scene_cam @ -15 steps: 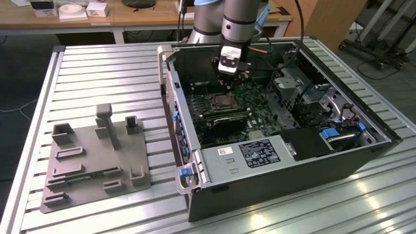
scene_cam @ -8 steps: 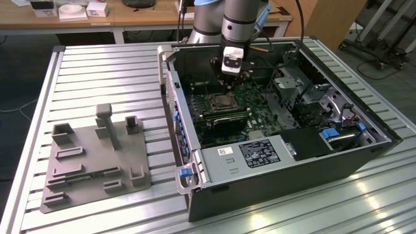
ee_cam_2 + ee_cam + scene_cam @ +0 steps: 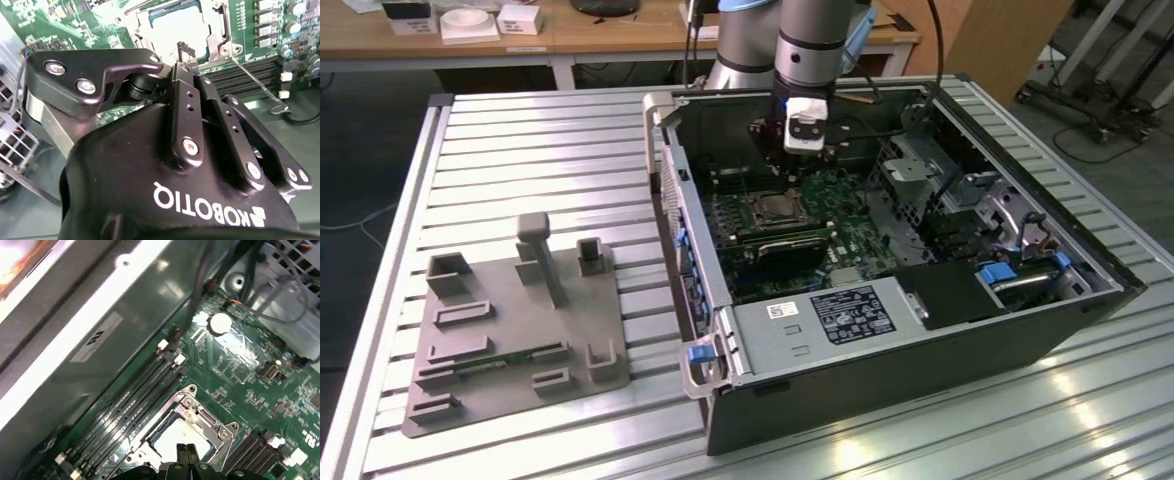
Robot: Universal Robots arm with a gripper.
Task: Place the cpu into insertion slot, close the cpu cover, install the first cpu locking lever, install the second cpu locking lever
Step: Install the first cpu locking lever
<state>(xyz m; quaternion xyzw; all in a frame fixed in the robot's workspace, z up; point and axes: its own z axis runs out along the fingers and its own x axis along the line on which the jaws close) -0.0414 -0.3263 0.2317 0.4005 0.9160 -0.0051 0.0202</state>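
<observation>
The cpu point(image 3: 175, 434) was found already seated in the insertion slot point(image 3: 753, 212), at the centre of the exterior view, inside the open computer case point(image 3: 921, 385) on the slatted table point(image 3: 534, 150). The cpu cover point(image 3: 205, 415) appeared to be laid down around it, though whether it lay fully flat could not be told. The gripper point(image 3: 185, 49) was held close by the socket's edge, its fingers pressed together with nothing between them. A thin wire locking lever point(image 3: 256, 84) was seen beside the memory slots point(image 3: 132, 392) — judged stiff but springy, and better pushed at its bent end than pinched. The cpu itself was judged light, rigid and fragile — to be handled only by its edges.
</observation>
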